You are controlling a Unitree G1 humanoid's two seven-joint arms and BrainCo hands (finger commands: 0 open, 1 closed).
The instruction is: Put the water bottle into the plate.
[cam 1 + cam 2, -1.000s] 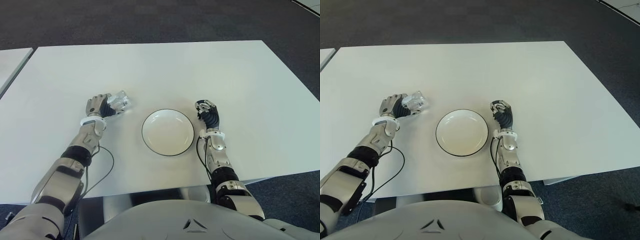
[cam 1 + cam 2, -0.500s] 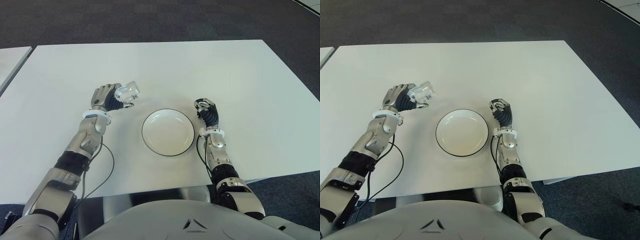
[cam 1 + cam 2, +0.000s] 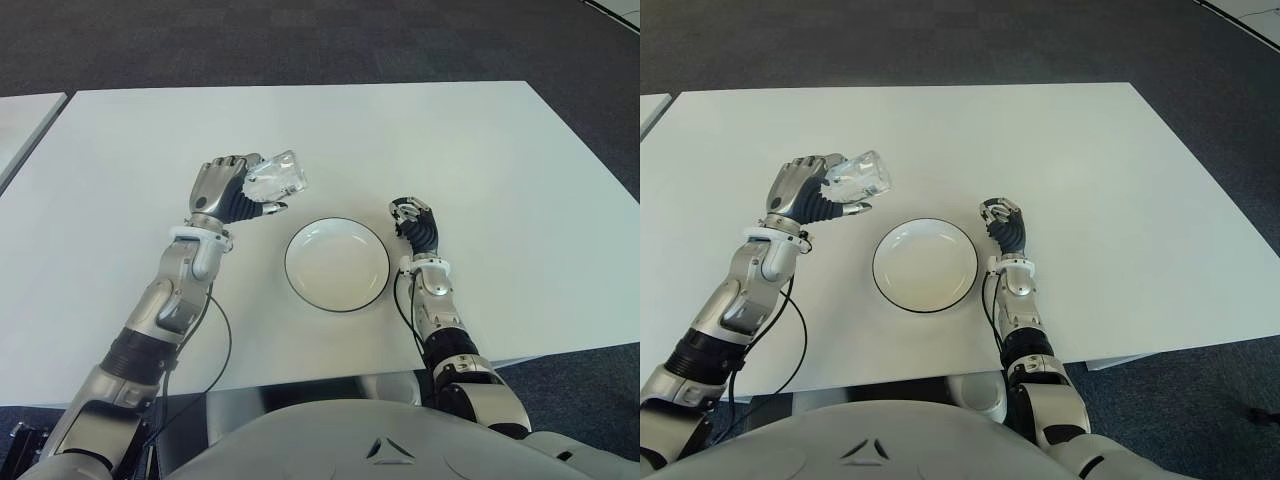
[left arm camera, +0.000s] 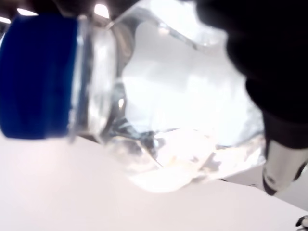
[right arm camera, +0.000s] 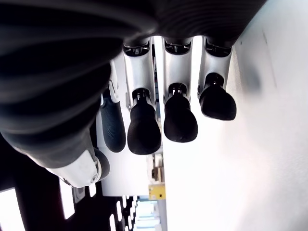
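My left hand (image 3: 232, 190) is shut on a small clear water bottle (image 3: 275, 177) and holds it lifted above the white table (image 3: 400, 140), just left of and behind the plate. The bottle lies tilted in the hand, its base pointing towards the plate; the left wrist view shows its blue cap (image 4: 36, 77) and clear body (image 4: 168, 110). The white plate (image 3: 336, 265) with a dark rim sits in front of me at the table's middle with nothing in it. My right hand (image 3: 413, 222) shows just right of the plate, fingers (image 5: 178, 120) curled and holding nothing.
A second white table's edge (image 3: 25, 125) shows at the far left. Dark carpet (image 3: 300, 40) lies beyond the table. A black cable (image 3: 215, 330) hangs from my left forearm over the table's front part.
My left hand has risen off the table with the bottle and carried it right, towards the plate. The right hand has not moved.
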